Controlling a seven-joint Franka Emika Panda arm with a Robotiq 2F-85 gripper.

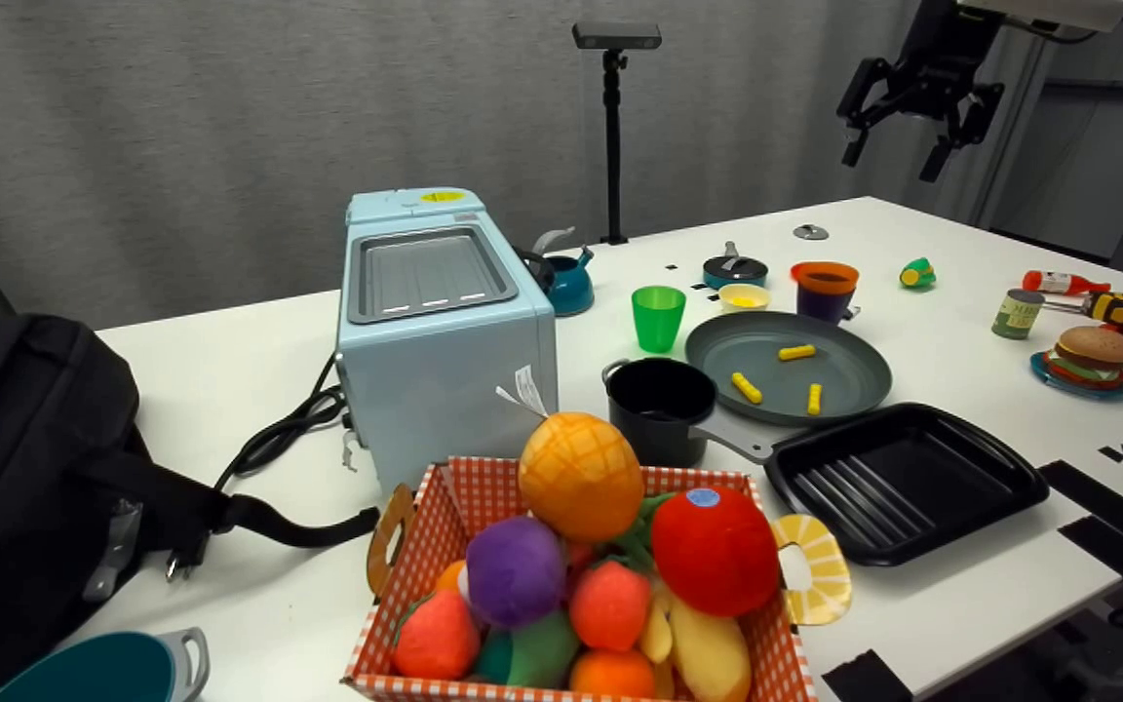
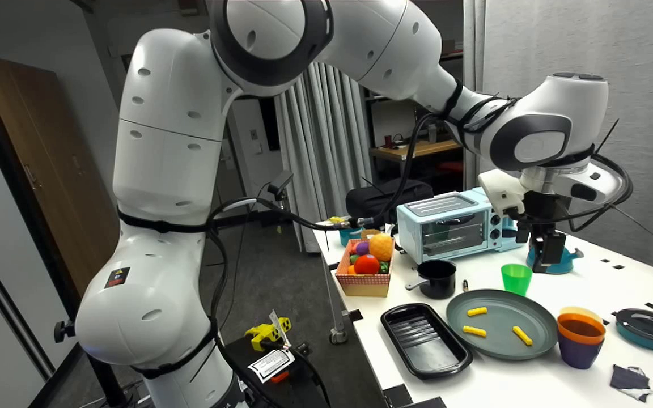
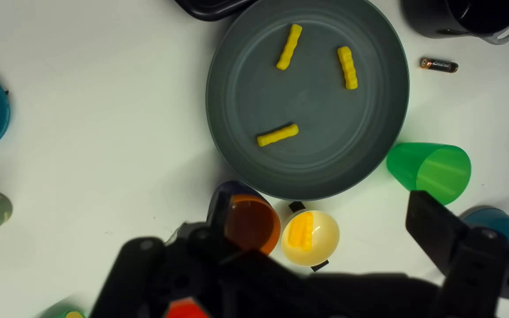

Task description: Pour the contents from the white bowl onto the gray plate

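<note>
The small white bowl (image 3: 325,236) stands upright on the table, with yellow stick-like pieces (image 3: 299,232) lying inside it. In an exterior view the bowl (image 1: 743,299) sits just behind the gray plate (image 1: 849,370); in an exterior view an orange and purple cup hides most of it. Three yellow sticks lie spread over the gray plate (image 3: 312,104). High above the table hangs my gripper (image 1: 893,158), its fingers wide apart and nothing between them. In the wrist view the bowl appears between the fingers (image 3: 431,229), well below them and nearer the left one.
Close beside the bowl is the orange and purple cup (image 3: 254,223). A green cup (image 3: 442,172), a black pot (image 1: 661,409) and a black grill pan (image 1: 903,483) surround the plate. Farther off are a blue toaster oven (image 1: 449,380) and a fruit basket (image 1: 464,478).
</note>
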